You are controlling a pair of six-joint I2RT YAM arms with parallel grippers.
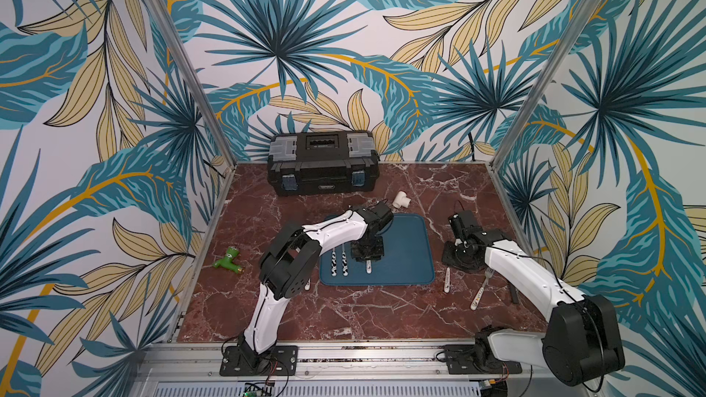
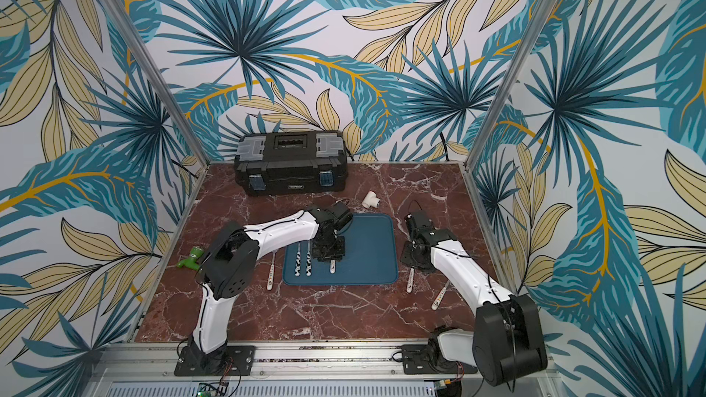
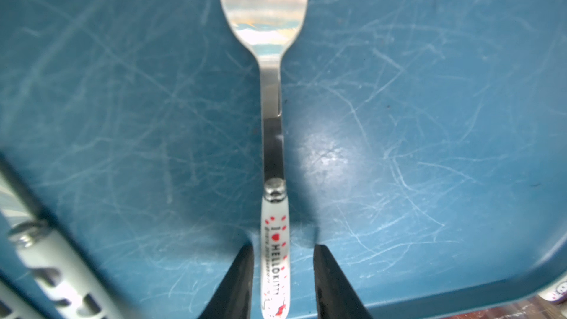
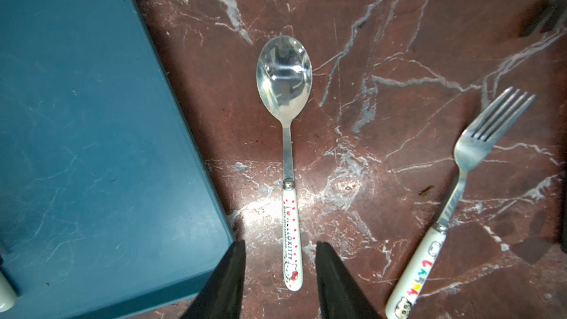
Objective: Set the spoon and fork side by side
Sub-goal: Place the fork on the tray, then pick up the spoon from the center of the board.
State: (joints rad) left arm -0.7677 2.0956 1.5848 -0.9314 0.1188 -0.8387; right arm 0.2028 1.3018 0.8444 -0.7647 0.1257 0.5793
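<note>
Risk: spoon beside tray is knocked askew if spread jaws of right gripper are closed off-ctr; left gripper jaws spread astride fork.

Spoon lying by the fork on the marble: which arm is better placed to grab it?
Right: the right gripper hangs open over the spoon, fingers either side of its handle. The left gripper is at the tray, above another utensil.

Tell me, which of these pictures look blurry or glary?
Left wrist view: the striped handle is blurred, and a pale glare patch sits on the blue tray. Right wrist view: the spoon mirrors bright light; the marble table shines beside its handle.
</note>
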